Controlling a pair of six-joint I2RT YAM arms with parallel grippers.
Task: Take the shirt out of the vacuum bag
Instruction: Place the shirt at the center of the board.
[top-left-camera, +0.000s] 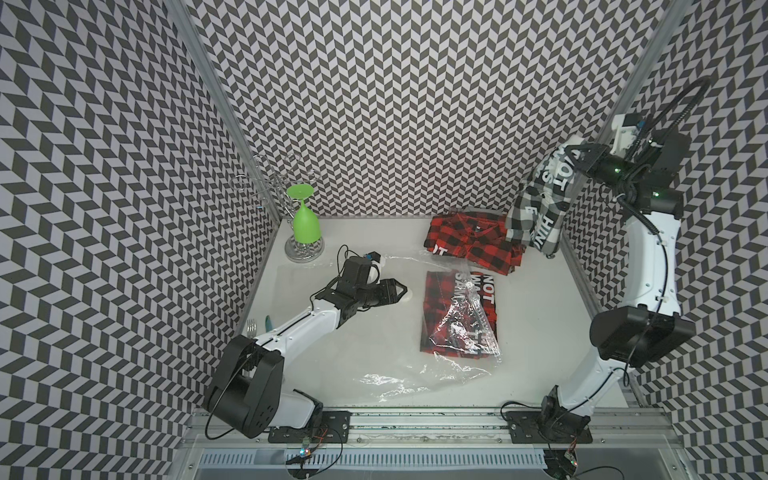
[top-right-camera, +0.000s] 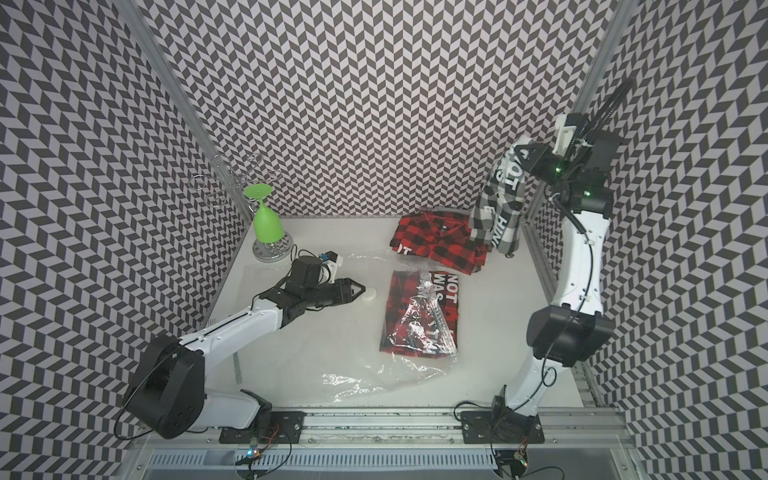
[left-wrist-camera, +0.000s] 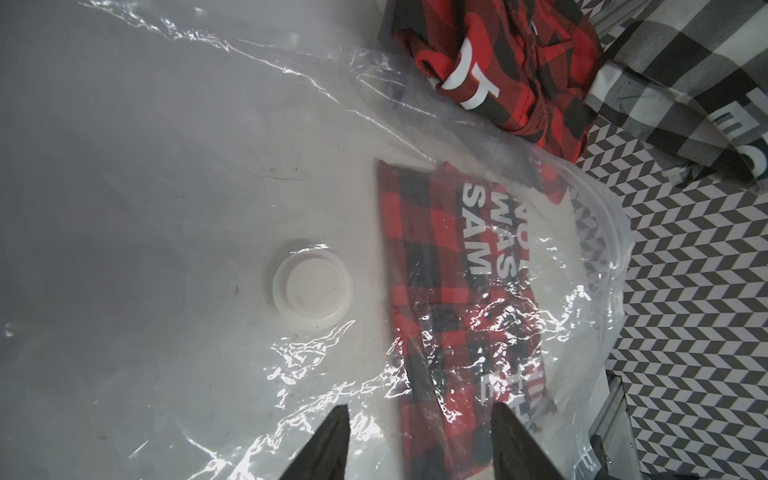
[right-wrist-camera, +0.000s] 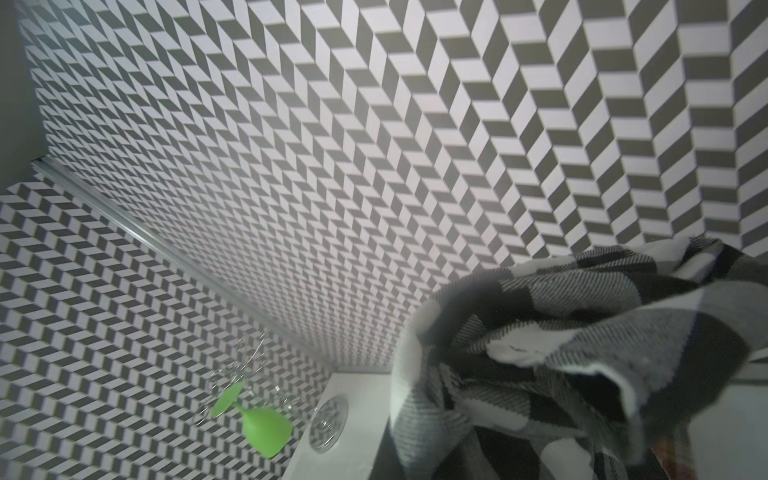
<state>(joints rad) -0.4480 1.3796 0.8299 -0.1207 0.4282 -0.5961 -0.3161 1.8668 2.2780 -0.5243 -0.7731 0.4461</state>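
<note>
Three shirts by our count, colleague; where do we place them?

SECOND INSPECTOR: Taking the back wall as twelve o'clock in both top views, we find the folded red checked shirt (top-left-camera: 453, 316) just toward three o'clock from the middle of the table (top-left-camera: 552, 316), inside the vacuum bag (top-left-camera: 390, 382). The bag lies flat and crinkled over much of the tabletop. The loose red checked shirt (top-left-camera: 469, 241) lies crumpled at one o'clock, outside the bag.

FIRST INSPECTOR: And the third?

SECOND INSPECTOR: The black-and-white checked shirt (top-left-camera: 536, 208) hangs at two o'clock, raised off the surface, from the right gripper (top-left-camera: 570, 153), whose jaws are clamped tight on its upper end. Whether its lower end touches anything, we cannot tell.

FIRST INSPECTOR: We record the left gripper (left-wrist-camera: 419, 407) toward nine o'clock, low over the bag and pointing at three o'clock. Its jaws stand clearly parted and grip nothing; only the plastic shows below them. The white valve disc (left-wrist-camera: 312, 289) sits just beyond its fingertips, beside the folded shirt.

SECOND INSPECTOR: We also note a green goblet (top-left-camera: 305, 226) upside down on the wire rack (top-left-camera: 293, 254) at eleven o'clock.
</note>
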